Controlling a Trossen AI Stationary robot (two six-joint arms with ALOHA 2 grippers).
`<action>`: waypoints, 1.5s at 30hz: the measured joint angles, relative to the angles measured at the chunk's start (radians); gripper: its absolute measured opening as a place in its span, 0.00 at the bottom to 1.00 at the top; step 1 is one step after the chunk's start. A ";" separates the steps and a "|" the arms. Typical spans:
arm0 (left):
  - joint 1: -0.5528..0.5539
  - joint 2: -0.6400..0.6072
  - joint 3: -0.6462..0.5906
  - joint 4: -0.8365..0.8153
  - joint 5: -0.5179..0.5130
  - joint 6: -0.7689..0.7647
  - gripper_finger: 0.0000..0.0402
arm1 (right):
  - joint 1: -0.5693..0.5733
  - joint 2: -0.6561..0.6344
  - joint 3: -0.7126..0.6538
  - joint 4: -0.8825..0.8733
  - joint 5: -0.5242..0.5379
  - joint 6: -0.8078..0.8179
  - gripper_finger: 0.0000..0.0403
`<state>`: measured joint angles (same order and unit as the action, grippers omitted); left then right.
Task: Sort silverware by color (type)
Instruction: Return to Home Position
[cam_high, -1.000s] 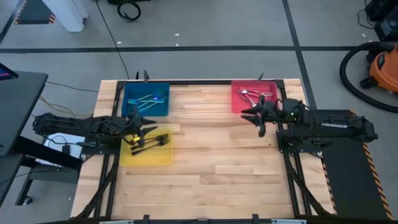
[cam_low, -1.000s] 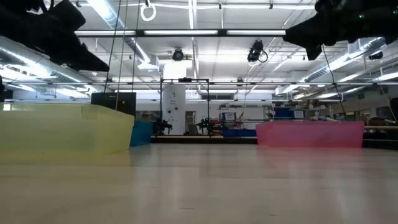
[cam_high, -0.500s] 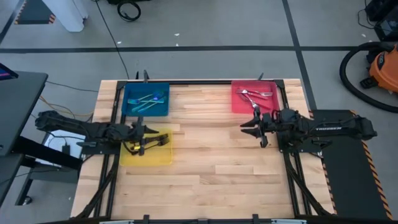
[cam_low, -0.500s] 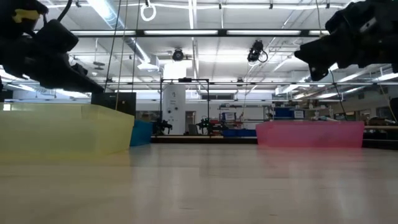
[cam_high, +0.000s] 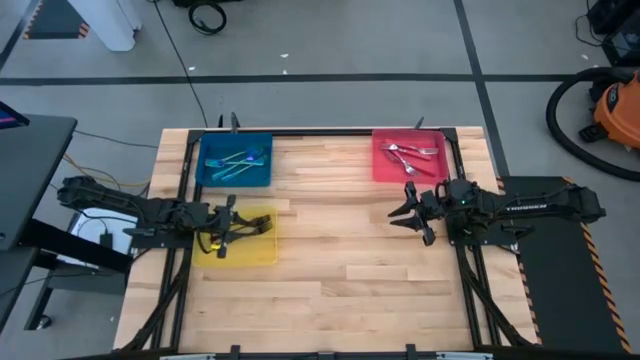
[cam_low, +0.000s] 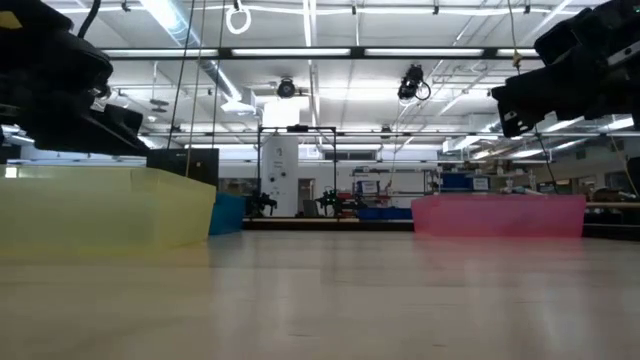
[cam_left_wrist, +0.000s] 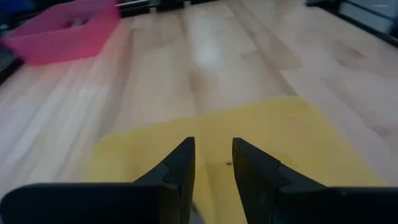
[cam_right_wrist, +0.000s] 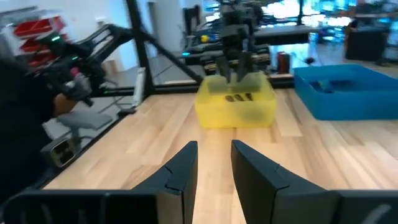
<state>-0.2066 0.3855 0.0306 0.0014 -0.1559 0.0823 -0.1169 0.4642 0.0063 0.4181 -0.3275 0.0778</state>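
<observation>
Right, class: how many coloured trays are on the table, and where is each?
3. Seen from above, the blue tray is at the upper left, the red tray at the upper right, the yellow tray just below the blue one. None appears hidden.

Yellow tray, blue tray, red tray

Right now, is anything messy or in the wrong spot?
Nothing stands out. The teal forks lie in the blue bin, silver forks in the red bin, black forks in the yellow bin. None lies on the table. The left gripper and right gripper are open, empty.
</observation>
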 joint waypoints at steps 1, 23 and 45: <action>0.000 0.000 -0.001 0.004 0.021 0.014 0.27 | 0.000 0.000 0.000 0.000 -0.017 -0.013 0.26; 0.000 0.000 -0.008 0.021 0.056 0.083 0.27 | 0.000 -0.001 0.000 -0.154 0.206 0.035 0.26; 0.001 0.000 -0.006 0.013 0.056 -0.023 0.27 | 0.000 0.000 0.000 -0.204 0.256 0.023 0.26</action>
<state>-0.2058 0.3859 0.0246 0.0146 -0.0998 0.0593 -0.1173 0.4644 0.0063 0.2142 -0.0711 0.1010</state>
